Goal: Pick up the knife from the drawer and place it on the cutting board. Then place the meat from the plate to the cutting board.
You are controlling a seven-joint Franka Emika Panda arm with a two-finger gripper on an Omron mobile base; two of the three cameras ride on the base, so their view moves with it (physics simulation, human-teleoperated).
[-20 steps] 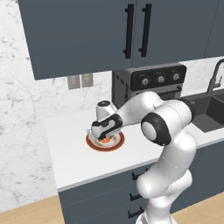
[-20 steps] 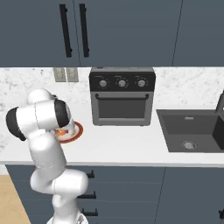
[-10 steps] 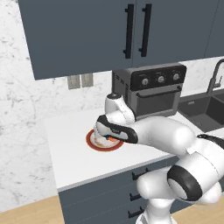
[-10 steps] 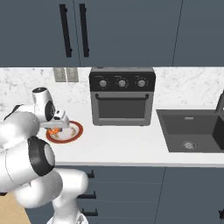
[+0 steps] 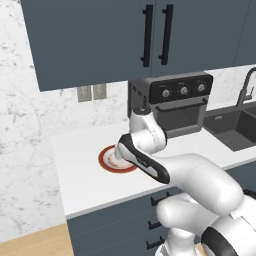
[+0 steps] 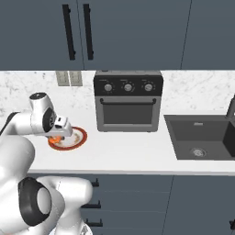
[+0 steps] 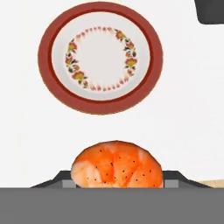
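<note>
From the left base camera I see my arm reaching across the white counter [image 5: 80, 175], its wrist hanging over the plate [image 5: 106, 159], which sits at about half past seven from the toaster oven [image 5: 172, 102]. The hand hides the plate's centre, so I can't read the grip from here.

From the right base camera the gripper [image 6: 58, 136] sits above the plate's left side, with an orange sliver of the meat [image 6: 55, 140] showing under it.

The hand camera settles it: the meat fills the space at six o'clock between my fingers, partly closed on its sides, while the plate lies bare at twelve o'clock, below and apart from it. A pale wooden edge at five o'clock may be the cutting board [image 7: 214, 182]; I can't be sure.

I judge the meat lifted and the carry to the board still to do. Knife and drawer I can't check.
</note>
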